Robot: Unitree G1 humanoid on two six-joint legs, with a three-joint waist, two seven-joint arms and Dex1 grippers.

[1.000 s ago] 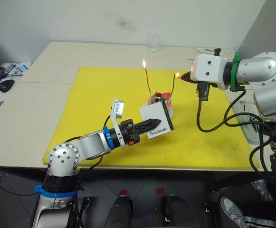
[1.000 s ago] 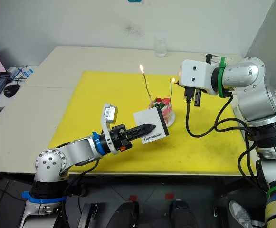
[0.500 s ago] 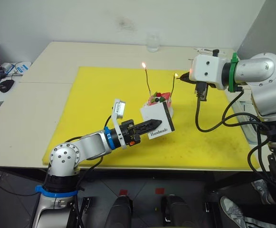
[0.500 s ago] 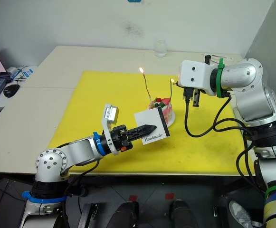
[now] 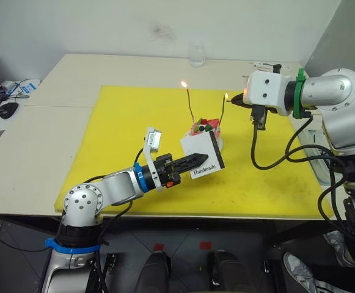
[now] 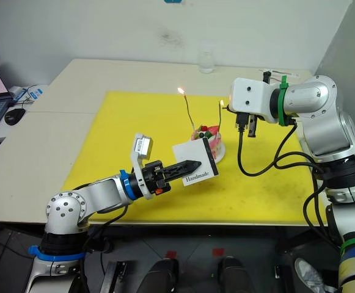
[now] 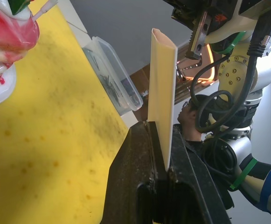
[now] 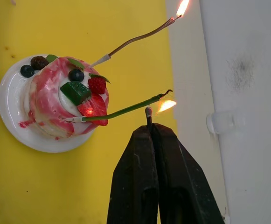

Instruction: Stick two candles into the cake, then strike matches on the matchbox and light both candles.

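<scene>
The cake (image 8: 63,98) on its white plate (image 8: 14,121) sits mid-mat on the yellow mat (image 5: 134,122), with two candles stuck in it. The left candle (image 8: 135,39) burns at its tip; the right candle (image 8: 126,110) has a flame at its end. The right gripper (image 8: 149,127) is pinched closed on a match (image 8: 148,116) held at that flame. The left gripper (image 5: 195,160), nearer, is clamped on the upright matchbox (image 5: 203,155), just in front of the cake.
</scene>
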